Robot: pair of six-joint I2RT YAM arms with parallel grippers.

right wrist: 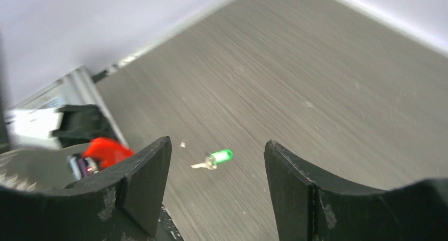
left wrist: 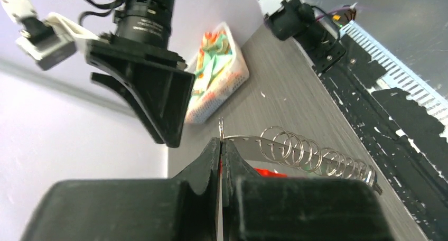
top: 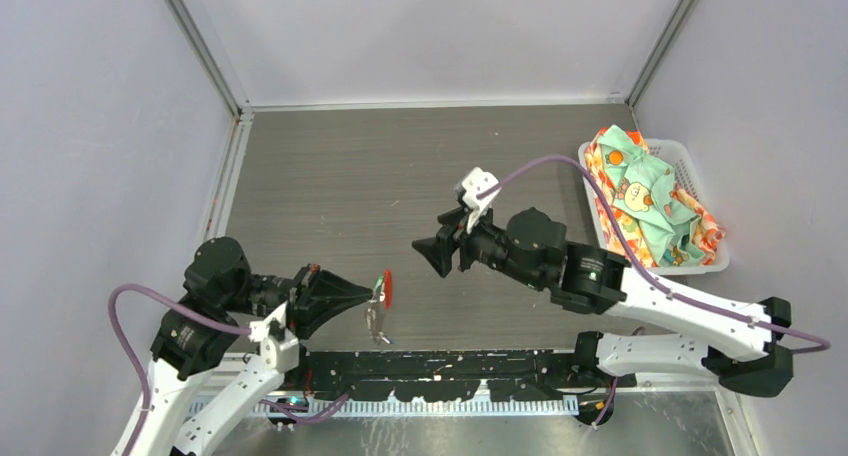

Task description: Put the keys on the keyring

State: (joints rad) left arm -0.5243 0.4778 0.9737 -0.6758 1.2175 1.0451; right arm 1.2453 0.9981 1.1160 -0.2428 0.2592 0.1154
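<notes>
"Where is the left arm?"

"Down at the near edge, bent at the elbow. The left gripper (top: 372, 294) points sideways to the right, up off the worktop (top: 400, 156)."

"Is it holding something?"

"Yes. Its fingers (left wrist: 203, 169) are pressed tight together on the keyring (top: 381, 306). The red loop (top: 387, 288) sits by the tips, and the silver chain (left wrist: 311, 154) hangs from it."

"And the right arm?"

"It reaches across from the right side, high and stretched out. The right gripper (top: 428, 256) points at the left one. It is near it but not touching."

"Is that one holding anything?"

"No. Its fingers (right wrist: 148, 172) are wide apart with nothing held."

"Where is a key?"

"A green key (right wrist: 219, 157) lies flat on the worktop. The right wrist camera sees it between those fingers, a bit further off."

"What is far back?"

"A white basket (top: 688, 166) of colourful cloth (top: 640, 191), at the right side."
</notes>
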